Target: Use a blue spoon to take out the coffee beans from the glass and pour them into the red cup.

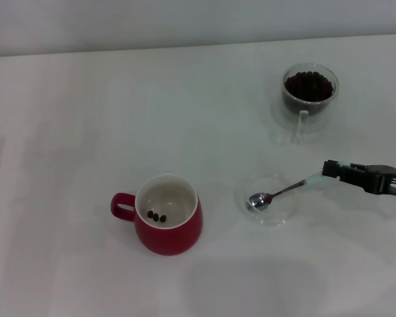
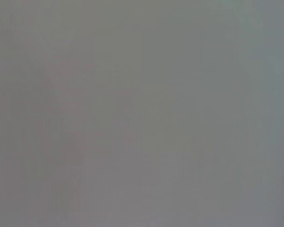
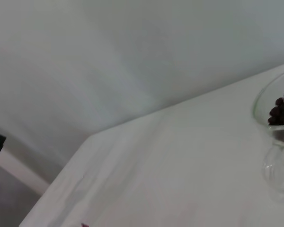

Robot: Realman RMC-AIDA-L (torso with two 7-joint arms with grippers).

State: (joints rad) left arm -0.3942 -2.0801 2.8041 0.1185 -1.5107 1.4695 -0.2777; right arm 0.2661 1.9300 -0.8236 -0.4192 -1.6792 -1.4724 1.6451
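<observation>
Head view: right pincer (image 1: 331, 170) holds blue spoon (image 1: 280, 192) over dish (image 1: 285, 210).

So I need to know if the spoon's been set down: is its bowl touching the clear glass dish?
Cannot tell. In the head view the blue spoon has its bowl over the dish, but no contact or gap shows.

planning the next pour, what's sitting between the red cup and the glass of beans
In the head view, the stretch from the red cup to the glass is bare table. The flat glass dish with the blue spoon lies just off that line.
</observation>
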